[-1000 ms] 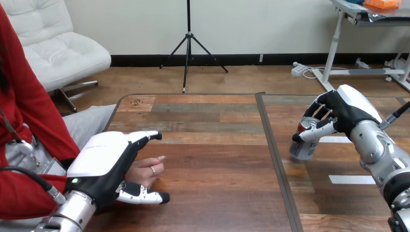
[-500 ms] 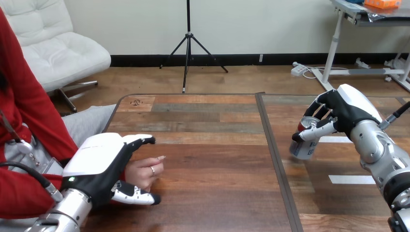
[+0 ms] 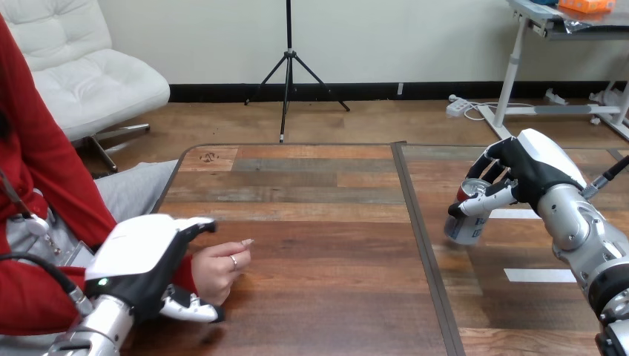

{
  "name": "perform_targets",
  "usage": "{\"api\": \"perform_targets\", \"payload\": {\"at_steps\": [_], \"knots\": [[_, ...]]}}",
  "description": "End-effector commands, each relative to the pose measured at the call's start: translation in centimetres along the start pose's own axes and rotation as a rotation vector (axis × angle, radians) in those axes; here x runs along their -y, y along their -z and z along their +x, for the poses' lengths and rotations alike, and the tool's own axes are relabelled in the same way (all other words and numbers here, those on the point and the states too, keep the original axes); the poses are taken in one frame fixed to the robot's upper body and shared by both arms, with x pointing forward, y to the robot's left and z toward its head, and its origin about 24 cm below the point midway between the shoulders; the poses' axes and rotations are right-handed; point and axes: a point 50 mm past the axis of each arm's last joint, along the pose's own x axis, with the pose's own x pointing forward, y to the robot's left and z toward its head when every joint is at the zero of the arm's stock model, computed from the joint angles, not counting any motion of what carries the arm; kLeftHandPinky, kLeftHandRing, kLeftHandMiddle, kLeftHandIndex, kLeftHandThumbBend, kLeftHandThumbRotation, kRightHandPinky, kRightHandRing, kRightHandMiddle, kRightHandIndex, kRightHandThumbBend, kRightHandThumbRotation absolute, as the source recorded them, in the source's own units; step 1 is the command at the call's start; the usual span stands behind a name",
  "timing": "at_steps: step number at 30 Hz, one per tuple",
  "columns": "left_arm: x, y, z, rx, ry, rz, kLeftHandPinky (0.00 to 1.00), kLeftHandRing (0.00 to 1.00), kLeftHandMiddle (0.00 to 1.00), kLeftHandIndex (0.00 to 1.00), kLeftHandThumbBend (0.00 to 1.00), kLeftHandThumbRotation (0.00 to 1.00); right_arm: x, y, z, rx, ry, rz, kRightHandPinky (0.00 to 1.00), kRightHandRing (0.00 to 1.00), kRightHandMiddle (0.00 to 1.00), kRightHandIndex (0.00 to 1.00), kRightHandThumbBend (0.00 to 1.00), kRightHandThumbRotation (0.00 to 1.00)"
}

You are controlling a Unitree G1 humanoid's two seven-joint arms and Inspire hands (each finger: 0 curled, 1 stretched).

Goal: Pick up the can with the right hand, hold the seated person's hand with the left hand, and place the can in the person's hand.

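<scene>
Item: silver metal can point(image 3: 465, 224), right of frame. Held tilted and clear of the wooden bench point(image 3: 319, 222), with the fingers and thumb of the right robot hand point(image 3: 530, 174) wrapped round it. Position is unchanged over the last second.

Item: the person's hand point(image 3: 220, 263), lower left of frame. It rests on the bench with its fingers loosely curled and holds nothing.

Item: left robot hand point(image 3: 137, 256), lower left. It has slid back toward the frame's lower left corner, off the person's hand, and now lies over the wrist. Whether it clasps cannot be told.

Assessment: the can is well apart from the person's hand. Pick-up looks done, the support hold is doubtful after that retreat, and the handover is not yet begun.
</scene>
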Motion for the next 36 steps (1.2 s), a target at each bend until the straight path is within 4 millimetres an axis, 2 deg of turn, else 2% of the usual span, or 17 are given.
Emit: {"api": "perform_targets", "payload": {"at_steps": [1,9,21,36], "knots": [[-1.7,-0.1,1.4,-0.007,-0.084,0.03,0.72,0.81,0.84,0.81,1.0,0.18,4.8,-4.4,1.1,0.147,0.149,0.007,0.39,0.41,0.47,0.47,0.8,0.0],[-1.3,0.6,1.6,-0.056,-0.072,0.041,0.75,0.83,0.85,0.82,1.0,0.15,4.8,-4.3,1.1,0.14,0.146,0.006,0.39,0.42,0.47,0.47,0.79,0.0],[-1.0,1.3,1.8,-0.107,-0.021,0.046,0.8,0.86,0.88,0.85,1.0,0.17,4.8,-4.3,1.1,0.143,0.15,0.003,0.39,0.42,0.47,0.47,0.8,0.0],[-1.0,1.7,2.0,-0.129,-0.003,0.044,0.79,0.86,0.87,0.83,1.0,0.12,4.8,-4.3,1.1,0.142,0.149,0.002,0.39,0.42,0.47,0.47,0.8,0.0]]}}
